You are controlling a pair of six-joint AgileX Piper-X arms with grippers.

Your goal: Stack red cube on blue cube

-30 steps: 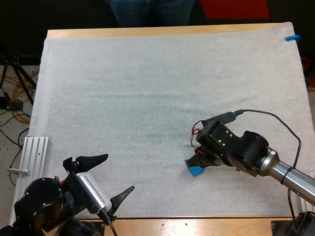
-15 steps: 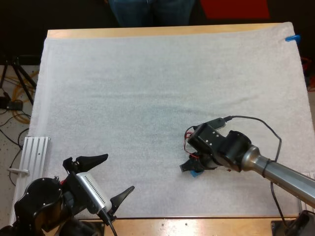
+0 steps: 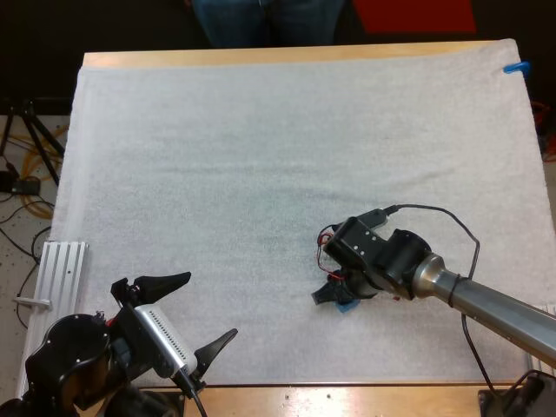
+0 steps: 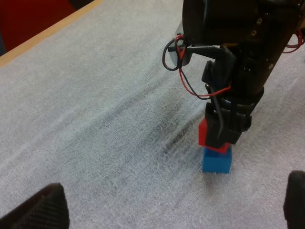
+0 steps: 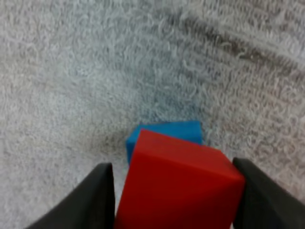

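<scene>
Red cube brought down over the blue one, not yet let go.

In the last second my right jaws swung in and sank, so the red cube (image 4: 206,133) pinched between them now sits over the blue cube (image 4: 217,161). The blue cube lies just beneath them on the worktop's white mat (image 3: 261,156) and has not shifted. Whether the cubes touch I cannot tell. The red one looks slightly off-centre. I judge only release remains. My left jaws stand spread, well apart from both cubes.
</scene>
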